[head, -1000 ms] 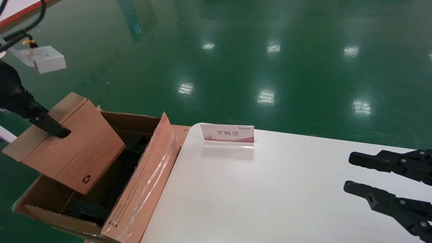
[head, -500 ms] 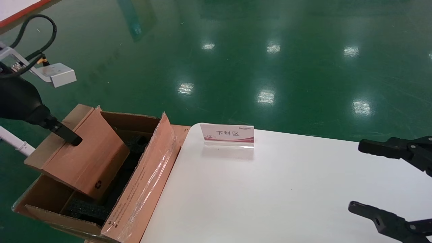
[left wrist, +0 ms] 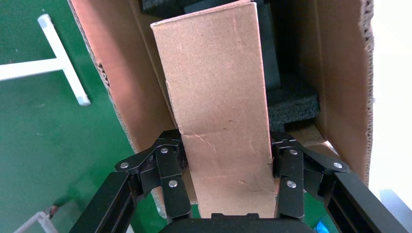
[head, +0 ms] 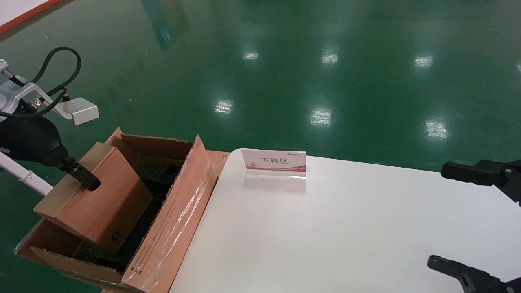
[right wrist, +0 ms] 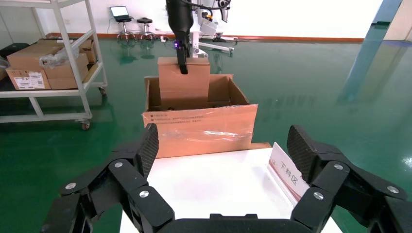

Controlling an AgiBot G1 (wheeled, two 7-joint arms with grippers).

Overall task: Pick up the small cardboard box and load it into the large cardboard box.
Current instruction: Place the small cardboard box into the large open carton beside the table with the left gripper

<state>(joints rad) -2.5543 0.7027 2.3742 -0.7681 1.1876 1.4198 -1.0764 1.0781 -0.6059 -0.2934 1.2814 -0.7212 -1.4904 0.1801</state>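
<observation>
My left gripper (head: 87, 181) is shut on the small cardboard box (head: 97, 203), gripping its upper end from both sides. The box is tilted, with its lower end with the recycling mark down inside the large cardboard box (head: 171, 228), over the black foam (head: 156, 179). In the left wrist view the gripper (left wrist: 226, 145) clamps the small box (left wrist: 218, 87) between the large box's walls (left wrist: 340, 73). My right gripper (head: 439, 219) is open and empty over the table's right side. Its wrist view shows its gripper (right wrist: 224, 143), the large box (right wrist: 199, 131) and the small box (right wrist: 184, 85).
The large box stands on the floor against the left end of the white table (head: 325, 228). A small sign (head: 274, 162) stands at the table's far edge. A shelf cart with cartons (right wrist: 58, 58) stands farther off on the green floor.
My left gripper has lowered the small box, so it now sits deeper in the large box. My right gripper's fingers have spread wider.
</observation>
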